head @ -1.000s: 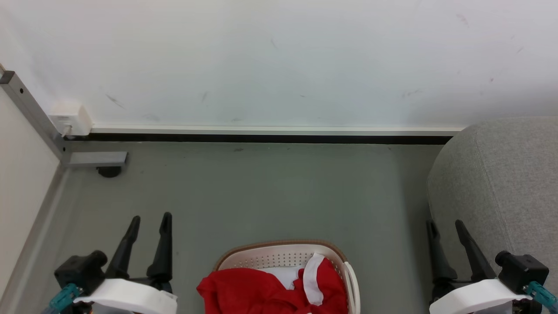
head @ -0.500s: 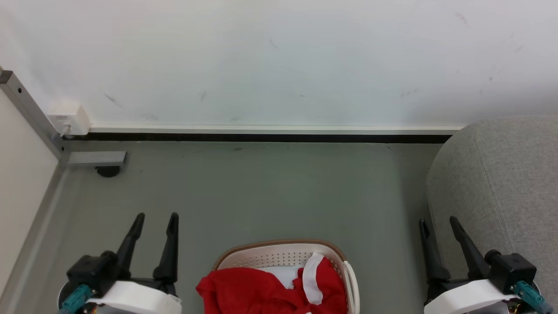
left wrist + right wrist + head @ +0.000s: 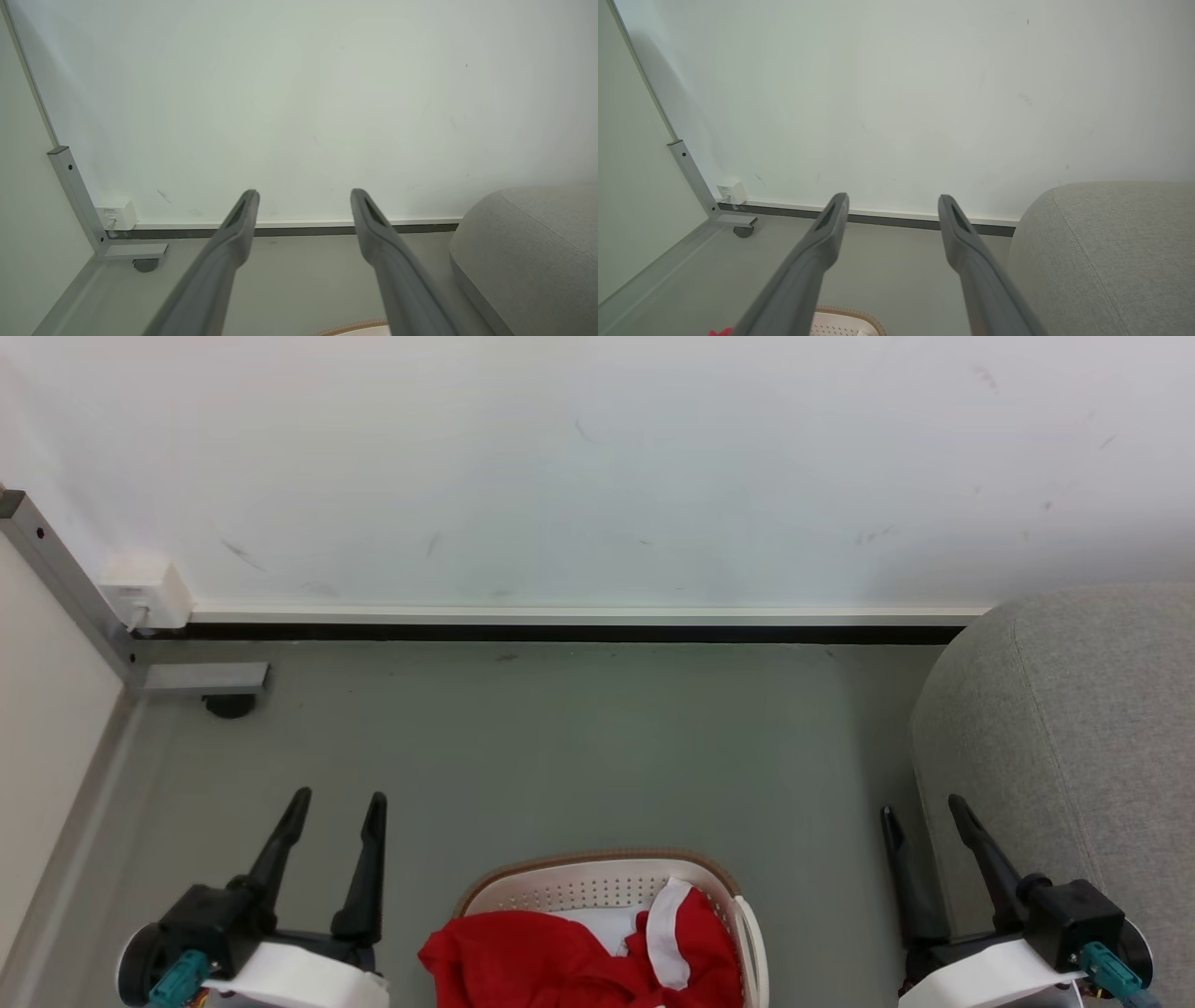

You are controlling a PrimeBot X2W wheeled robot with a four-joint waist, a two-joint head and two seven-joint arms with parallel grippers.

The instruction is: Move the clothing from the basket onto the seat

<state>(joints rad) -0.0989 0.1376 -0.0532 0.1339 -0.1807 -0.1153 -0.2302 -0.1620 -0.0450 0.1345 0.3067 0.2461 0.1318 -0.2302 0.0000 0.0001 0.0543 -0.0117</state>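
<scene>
The red clothing (image 3: 560, 961) lies heaped in the basket (image 3: 579, 891) at 6 o'clock in the head view, and it looks soft, light and floppy, so pinch a thick top fold; the left pincer (image 3: 338, 798) and right pincer (image 3: 920, 807) are both open and empty.

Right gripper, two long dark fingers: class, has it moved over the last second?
Yes. The right gripper has shifted left, away from the light-grey fabric sofa, toward the oval cream-white plastic basket.
</scene>
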